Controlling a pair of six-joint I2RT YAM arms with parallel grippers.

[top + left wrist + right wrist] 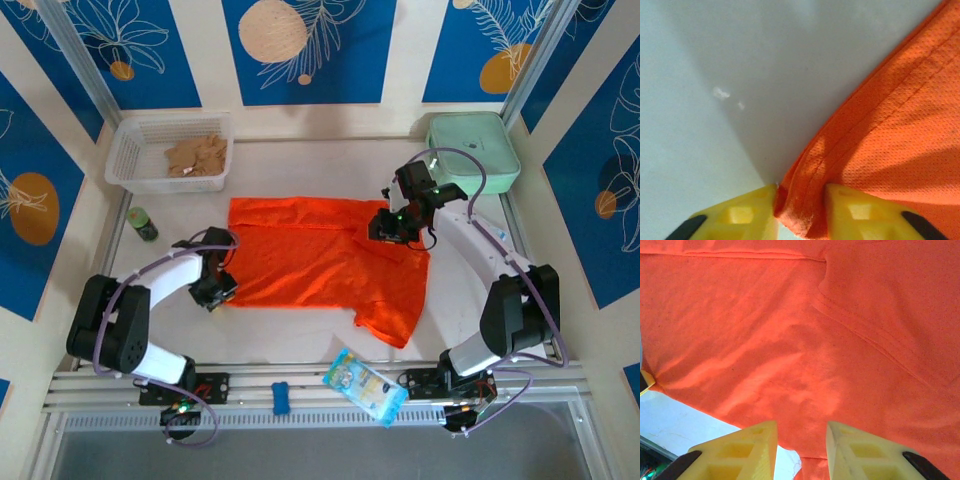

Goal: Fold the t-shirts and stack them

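The left tool [801,202] is clenched on the t-shirt's [330,262] near hem, and we see the cloth running rightward over the surface [290,335] to our right tool [801,435], hovering over its far side.

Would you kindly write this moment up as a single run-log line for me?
step: fold t-shirt | left gripper: pinching hem corner | right gripper: above cloth, holding nothing | t-shirt: spread on table

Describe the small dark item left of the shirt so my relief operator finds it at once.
Start at the white basket in the far left corner of the table. Just in front of it, left of the orange t-shirt, sits a small dark container. Its dark body and green top set it apart from the pale basket and the bright shirt.
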